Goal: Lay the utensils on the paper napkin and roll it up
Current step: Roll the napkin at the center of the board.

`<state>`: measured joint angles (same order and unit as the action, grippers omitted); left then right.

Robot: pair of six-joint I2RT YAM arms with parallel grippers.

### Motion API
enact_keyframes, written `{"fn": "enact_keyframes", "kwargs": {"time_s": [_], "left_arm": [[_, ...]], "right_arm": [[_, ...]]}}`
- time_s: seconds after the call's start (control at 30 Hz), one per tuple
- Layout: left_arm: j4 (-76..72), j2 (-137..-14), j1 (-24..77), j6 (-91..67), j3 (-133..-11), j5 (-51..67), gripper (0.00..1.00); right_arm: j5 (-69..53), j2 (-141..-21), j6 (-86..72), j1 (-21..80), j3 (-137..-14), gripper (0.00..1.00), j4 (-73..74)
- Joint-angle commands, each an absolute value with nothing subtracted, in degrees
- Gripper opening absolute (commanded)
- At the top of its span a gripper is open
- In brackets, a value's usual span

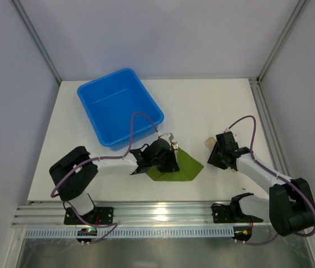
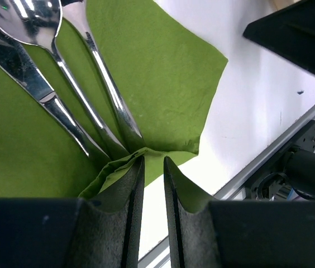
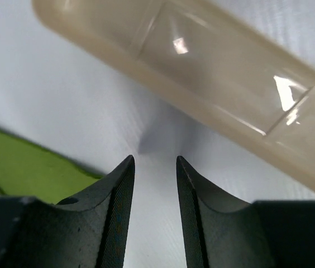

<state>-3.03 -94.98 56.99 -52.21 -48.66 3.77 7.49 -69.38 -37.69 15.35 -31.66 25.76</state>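
A green paper napkin (image 1: 188, 164) (image 2: 157, 72) lies on the white table near the front edge. The utensils lie side by side on it: a spoon (image 2: 34, 22), a knife (image 2: 29, 84) and a third shiny piece (image 2: 110, 95), their handles meeting by my left fingertips. My left gripper (image 1: 171, 164) (image 2: 153, 161) is low at the napkin's near corner. Its jaws are a narrow gap apart, with bare table showing between them. The napkin's edge is bunched over one fingertip (image 2: 132, 167). My right gripper (image 1: 214, 156) (image 3: 154, 159) stands open over bare table, right of the napkin, holding nothing.
A beige tray (image 3: 219, 95) (image 1: 208, 142) lies just ahead of the right fingers. A blue bin (image 1: 146, 95) stands behind the left arm. The metal rail (image 1: 157, 212) (image 2: 291, 139) runs along the table's front edge, close to the napkin.
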Motion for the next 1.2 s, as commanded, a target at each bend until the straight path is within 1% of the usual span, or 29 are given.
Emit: {"fn": "enact_keyframes", "kwargs": {"time_s": [0.0,0.2,0.5,0.7,1.17], "left_arm": [[-4.4,-95.7,57.2,-52.6,-50.9,5.4,0.21],[-4.3,-97.7,57.3,-52.9,-52.0,5.6,0.21],[-4.4,-99.7,57.4,-53.4,-53.6,5.6,0.21],[-4.2,-100.3,57.4,-53.5,-54.0,5.7,0.21],[-4.0,-100.0,57.5,-53.8,-53.6,5.4,0.21]], "right_arm": [[-5.9,-63.0,-34.0,15.3,-27.1,0.41,17.0],[-7.2,-62.9,-31.2,15.3,-26.8,0.45,17.2],[-11.2,-69.9,-31.1,15.6,-27.6,0.45,15.6],[-12.9,-71.7,-31.5,16.4,-27.3,0.46,13.8],[-16.7,-65.8,-32.6,19.4,-25.2,0.45,15.7]]}}
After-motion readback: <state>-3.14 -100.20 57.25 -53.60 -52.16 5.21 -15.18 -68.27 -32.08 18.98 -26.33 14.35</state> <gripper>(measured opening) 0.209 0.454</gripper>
